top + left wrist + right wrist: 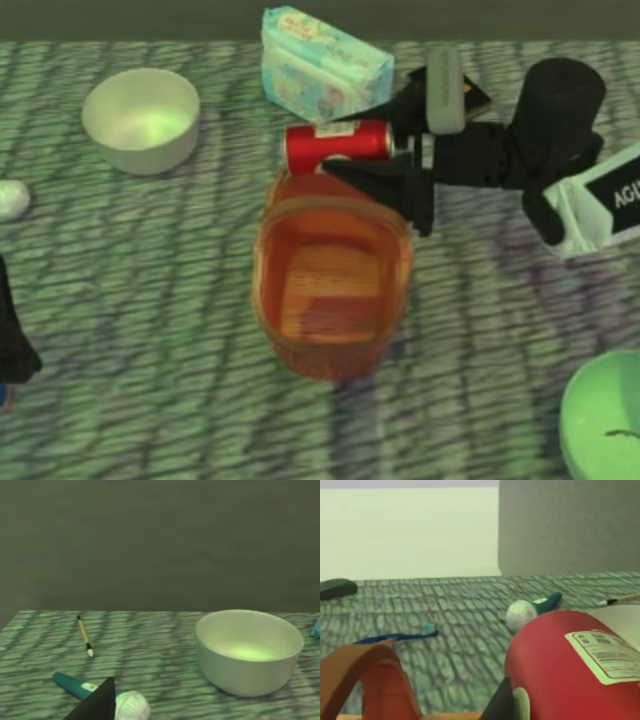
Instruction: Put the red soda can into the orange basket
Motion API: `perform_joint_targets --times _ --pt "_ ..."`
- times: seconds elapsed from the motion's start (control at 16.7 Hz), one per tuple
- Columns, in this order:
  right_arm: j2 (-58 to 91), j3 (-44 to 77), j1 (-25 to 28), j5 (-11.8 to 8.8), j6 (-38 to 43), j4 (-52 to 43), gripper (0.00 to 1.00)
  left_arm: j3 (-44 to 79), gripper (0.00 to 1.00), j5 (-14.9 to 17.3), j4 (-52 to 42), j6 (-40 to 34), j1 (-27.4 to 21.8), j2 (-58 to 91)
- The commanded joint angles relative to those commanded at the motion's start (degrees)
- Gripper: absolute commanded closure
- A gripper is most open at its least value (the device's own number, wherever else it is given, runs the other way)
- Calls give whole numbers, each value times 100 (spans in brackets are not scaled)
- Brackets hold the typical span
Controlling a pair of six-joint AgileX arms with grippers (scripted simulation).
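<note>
- While the red soda can (pixel 338 146) lies on its side in the right gripper (pixel 385 170), it hangs just over the far rim of the orange basket (pixel 268 290), not yet above the open middle; the dark fingers (pixel 400 190) are closed around the can's body, and the right wrist view shows the can (pixel 570 670) close up with its label facing outward and the basket's arched handle (pixel 365 680) just beside it.
- Judging by that, the pick-up is done and the carry is nearly done; what is left is a short move toward the basket's centre, a lowering past the handle, and the release; the basket's slatted bottom is bare, so nothing has been dropped in yet.
- The handle is at the basket's far rim, so I would expect the can to need a path on one side of it; a release at the rim could let the can roll off onto the desk (pixel 150 300).
- Beyond the basket from the can's side sits a pale blue packet (pixel 320 65); a white bowl (pixel 140 120) stands well to the basket's left; a green bowl (pixel 605 420) is at the near right corner, well apart from the basket.
- The left gripper (pixel 15 350) is parked at the desk's left edge, far from the basket; whether its fingers are open I cannot tell; its wrist view shows the white bowl (pixel 248 651), a thin pen (pixel 84 636) and a teal-handled brush (pixel 102 695) on the desk.
</note>
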Motion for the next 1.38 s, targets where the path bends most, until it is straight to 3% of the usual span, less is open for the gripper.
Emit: perform_joint_targets --times 0.18,0.96,1.38 --pt "0 0 0 0 0 0 100 0 0 0 0 0 0 0" --pt "0 0 0 0 0 0 2 0 0 0 0 0 0 0" --pt "0 0 0 0 0 0 0 0 0 0 0 0 0 0"
